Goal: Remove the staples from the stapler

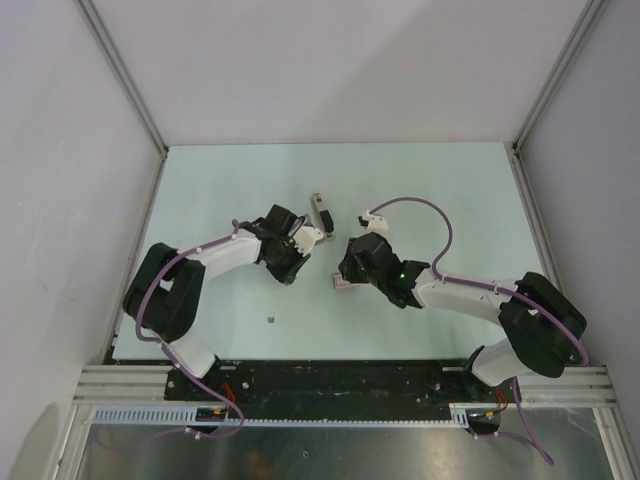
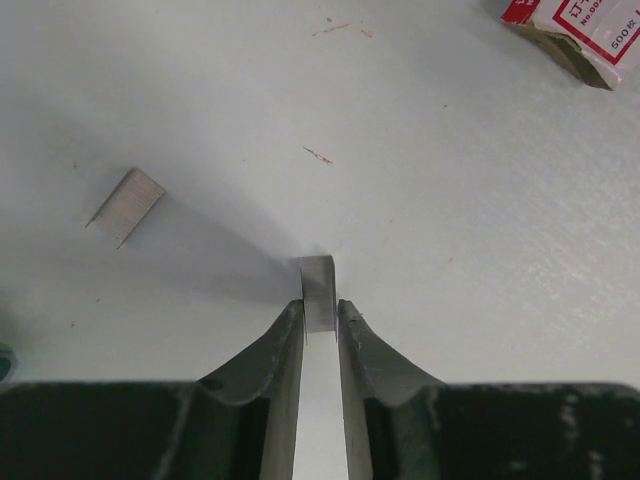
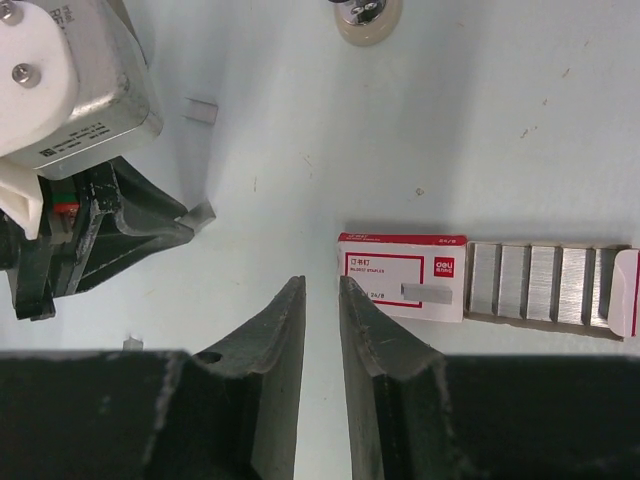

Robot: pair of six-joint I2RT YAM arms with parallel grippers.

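Note:
The small slim stapler (image 1: pixel 321 212) lies on the table just beyond both grippers; a pale rounded end with metal parts, probably its tip (image 3: pixel 365 15), shows at the top of the right wrist view. My left gripper (image 2: pixel 320 312) is slightly open at a short grey strip of staples (image 2: pixel 318 285), not yet held, on the table; it also shows in the right wrist view (image 3: pixel 200 213). A second strip of staples (image 2: pixel 125 205) lies loose to its left. My right gripper (image 3: pixel 322 290) is open by a narrow gap and empty, beside the staple box.
A red-and-white staple box (image 3: pixel 405 277) lies with its tray of staple strips (image 3: pixel 545 282) slid out to the right; its corner shows in the left wrist view (image 2: pixel 580 30). A small dark bit (image 1: pixel 272 320) lies near the front. The enclosure walls (image 1: pixel 130 90) ring the table.

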